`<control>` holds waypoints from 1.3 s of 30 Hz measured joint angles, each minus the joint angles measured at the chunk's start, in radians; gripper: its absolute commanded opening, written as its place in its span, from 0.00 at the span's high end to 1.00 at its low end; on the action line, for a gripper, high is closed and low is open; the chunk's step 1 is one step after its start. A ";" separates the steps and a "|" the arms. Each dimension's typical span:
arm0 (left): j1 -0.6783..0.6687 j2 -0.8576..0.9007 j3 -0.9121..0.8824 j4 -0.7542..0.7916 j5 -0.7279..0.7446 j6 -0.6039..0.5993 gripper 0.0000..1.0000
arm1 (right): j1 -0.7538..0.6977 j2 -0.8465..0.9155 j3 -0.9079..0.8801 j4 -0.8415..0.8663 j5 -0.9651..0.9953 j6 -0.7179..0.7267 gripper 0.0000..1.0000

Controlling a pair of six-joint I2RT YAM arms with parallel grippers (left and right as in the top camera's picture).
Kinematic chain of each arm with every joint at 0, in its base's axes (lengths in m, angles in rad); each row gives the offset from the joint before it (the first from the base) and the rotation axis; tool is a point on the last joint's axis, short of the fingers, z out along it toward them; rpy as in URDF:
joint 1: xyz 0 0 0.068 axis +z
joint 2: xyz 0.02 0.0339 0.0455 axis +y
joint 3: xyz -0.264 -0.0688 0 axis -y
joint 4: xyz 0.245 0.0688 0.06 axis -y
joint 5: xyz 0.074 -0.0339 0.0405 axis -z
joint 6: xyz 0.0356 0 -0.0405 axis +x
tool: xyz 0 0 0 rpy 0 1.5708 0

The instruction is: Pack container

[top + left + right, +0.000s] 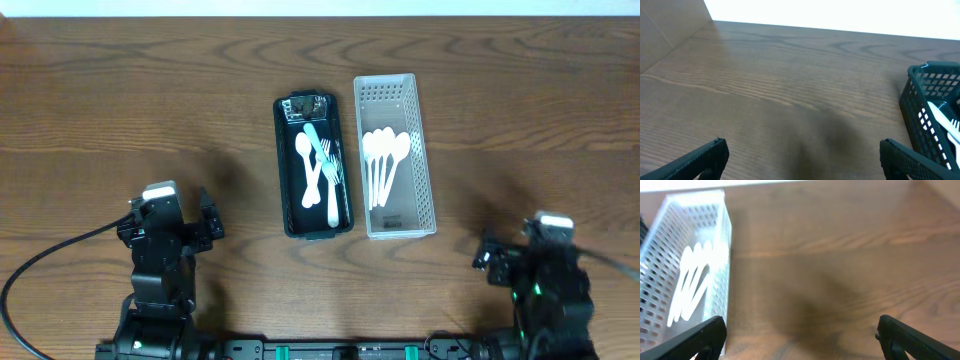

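Note:
A black basket (284, 170) stands at the table's middle and holds white plastic cutlery (318, 165), a spoon and forks. Beside it on the right a white basket (427, 170) holds several white spoons (384, 155). My left gripper (802, 157) is open and empty over bare wood, left of the black basket (920, 107). My right gripper (800, 335) is open and empty over bare wood, right of the white basket (722, 245) with its spoons (692, 282). Both arms sit near the front edge, the left arm (165, 235) and the right arm (535, 265).
A cable (40, 265) runs from the left arm toward the front left. A cardboard-coloured wall (665, 30) shows at the far left of the left wrist view. Wooden tabletop (120, 90) surrounds the baskets.

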 measured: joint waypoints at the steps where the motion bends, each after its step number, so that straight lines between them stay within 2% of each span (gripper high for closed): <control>1: 0.000 0.000 0.000 0.000 0.000 0.000 0.02 | 0.000 -0.037 0.000 -0.006 0.002 0.000 0.01; 4: 0.000 0.000 0.000 0.000 0.000 0.000 0.02 | 0.000 -0.135 -0.018 0.039 -0.002 0.000 0.01; 6: 0.000 0.000 0.000 0.000 0.000 0.000 0.02 | -0.001 -0.176 -0.065 0.138 -0.006 0.000 0.01; 13: 0.000 0.001 -0.002 0.000 0.000 0.000 0.02 | -0.001 -0.182 -0.370 0.693 -0.014 -0.028 0.01; 15: 0.000 0.001 -0.002 0.000 0.000 0.000 0.02 | -0.001 -0.183 -0.430 0.785 -0.014 -0.055 0.01; 20: 0.000 0.001 -0.002 0.000 0.000 0.000 0.02 | -0.001 -0.182 -0.491 0.731 -0.032 -0.106 0.01; 39: 0.000 0.001 -0.002 0.000 0.000 0.000 0.02 | -0.001 -0.182 -0.491 0.729 -0.101 -0.131 0.01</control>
